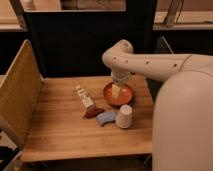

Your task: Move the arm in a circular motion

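Note:
The arm [150,64] is large, smooth and off-white, with small dark holes along its tube. It reaches in from the right, where a thick segment [182,125] fills the foreground, and bends down at a rounded joint [120,54]. The gripper [116,91] is the pale tip at the arm's end. It hangs just over the orange bowl [125,99] at the back right of the wooden table [55,130].
An upturned white cup [124,116], a blue object [106,118], a white bottle [84,96] and a red-brown item [93,113] lie near the bowl. A wooden side panel [17,95] stands on the left. A dark wall [75,45] stands behind.

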Robot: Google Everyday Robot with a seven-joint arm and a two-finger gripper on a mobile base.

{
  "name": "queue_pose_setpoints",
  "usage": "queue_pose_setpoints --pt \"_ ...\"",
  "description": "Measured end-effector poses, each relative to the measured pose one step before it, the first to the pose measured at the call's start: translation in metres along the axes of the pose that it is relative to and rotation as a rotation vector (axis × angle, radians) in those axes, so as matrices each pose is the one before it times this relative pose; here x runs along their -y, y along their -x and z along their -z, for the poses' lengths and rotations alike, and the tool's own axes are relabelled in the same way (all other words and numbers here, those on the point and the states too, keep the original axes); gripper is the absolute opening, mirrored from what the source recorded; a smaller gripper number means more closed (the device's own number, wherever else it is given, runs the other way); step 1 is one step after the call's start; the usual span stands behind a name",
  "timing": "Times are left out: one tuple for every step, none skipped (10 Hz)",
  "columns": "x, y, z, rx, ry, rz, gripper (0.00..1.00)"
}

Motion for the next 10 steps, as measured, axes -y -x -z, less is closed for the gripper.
queue_pose_setpoints --pt "-0.00371 0.03234 -0.00220 -0.00884 0.02129 0.03731 0.80" --pt "-0.00982 0.02301 0.00103 -0.00006 0.02867 0.02766 0.80" --pt "-0.01636 0.02343 0.00513 0.00894 0.04034 0.02930 0.80" --pt "-0.02236 0.02542 0.00950 0.01548 0.04509 0.03982 0.80" --pt "-0.02927 0.02818 0.01374 0.02423 0.05271 0.05061 0.80" --pt "-0.01823 0.01359 0.00943 0.01439 0.02465 0.03224 0.80" --pt "-0.02419 0.00860 0.01106 0.01204 0.02431 0.03820 0.80" --pt "-0.01366 -0.00518 0.00862 0.00104 -0.00112 0.01283 0.80" --pt "-0.00048 -0.02095 0.00458 -0.01224 -0.02185 -0.02809 0.80" --pt "0.00415 -0.02082 0.00289 -0.01013 -0.01999 -0.03931 0.80"
